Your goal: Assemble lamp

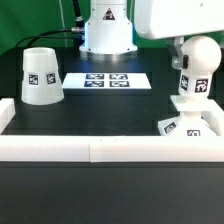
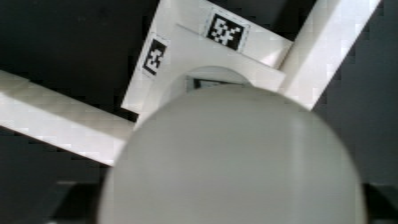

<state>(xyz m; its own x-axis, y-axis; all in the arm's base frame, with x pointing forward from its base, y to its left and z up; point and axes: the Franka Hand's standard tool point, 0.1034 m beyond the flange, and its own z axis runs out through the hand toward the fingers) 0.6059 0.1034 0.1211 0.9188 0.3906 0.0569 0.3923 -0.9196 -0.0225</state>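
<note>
From where I stand, the gripper (image 1: pixel 190 60) looks closed on the bulb (image 1: pixel 198 72), high on its rounded part, though its pads are mostly hidden behind the white plastic. The bulb hangs neck-down, leaning a little, over the base (image 1: pixel 181 124). The base lies at the tabletop's corner on the exterior view's right, close against the white rail (image 1: pixel 100 148) along the edge nearest that camera. The lower middle of the wrist view is filled by the bulb (image 2: pixel 222 160), with the base (image 2: pixel 192 42) and its socket showing beyond it. I'd judge the step to be seating the neck in the socket. To do it well, I'd first straighten the bulb so the neck points squarely down, then centre it over the hole and lower it gently. Only once it sits flush would I begin turning. The base looks free to slide, so any sideways push could nudge it along the rail. The shade (image 1: pixel 42 76) waits near the opposite edge, on the exterior view's left, beside the marker board (image 1: pixel 105 80).
</note>
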